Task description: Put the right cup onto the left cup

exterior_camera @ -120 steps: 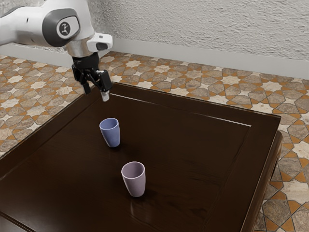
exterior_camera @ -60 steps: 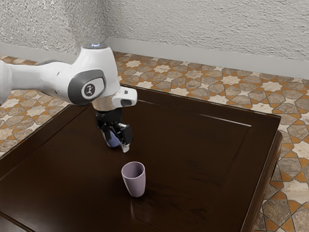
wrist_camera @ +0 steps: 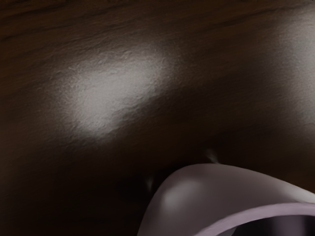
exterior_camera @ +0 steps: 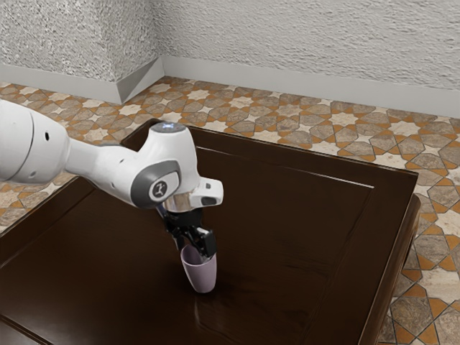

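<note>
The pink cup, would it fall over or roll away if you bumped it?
The pink cup might tip if I bumped it high up, since it's tall and narrows toward its base. On its side, it would probably roll in a curve, being round and tapered. Its smooth, shiny wall looks as though it could be a bit slippery.

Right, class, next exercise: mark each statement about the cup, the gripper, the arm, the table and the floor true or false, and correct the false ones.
1. The pinkish cup stands upright. True.
2. The gripper is far from that cup. False: it is down at the cup's rim.
3. The table is white. False: it is dark brown.
4. The arm comes from the exterior view's left. True.
5. The floor is patterned. True.
</note>
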`<move>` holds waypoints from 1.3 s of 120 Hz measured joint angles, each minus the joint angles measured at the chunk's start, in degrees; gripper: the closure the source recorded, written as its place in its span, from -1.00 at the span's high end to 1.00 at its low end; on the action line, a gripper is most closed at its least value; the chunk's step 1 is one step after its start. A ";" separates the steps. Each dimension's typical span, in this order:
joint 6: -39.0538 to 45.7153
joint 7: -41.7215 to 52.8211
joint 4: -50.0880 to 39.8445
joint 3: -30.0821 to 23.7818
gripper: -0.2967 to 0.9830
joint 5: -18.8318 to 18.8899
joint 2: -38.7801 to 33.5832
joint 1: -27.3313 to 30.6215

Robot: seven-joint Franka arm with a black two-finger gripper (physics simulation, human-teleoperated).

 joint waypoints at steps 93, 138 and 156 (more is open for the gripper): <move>-4.12 -0.81 0.11 2.35 -0.68 0.12 -12.79 -1.59; -12.99 0.48 10.82 16.05 -0.69 1.83 -15.76 1.10; -13.86 1.42 18.52 18.12 -0.69 1.90 -8.78 2.11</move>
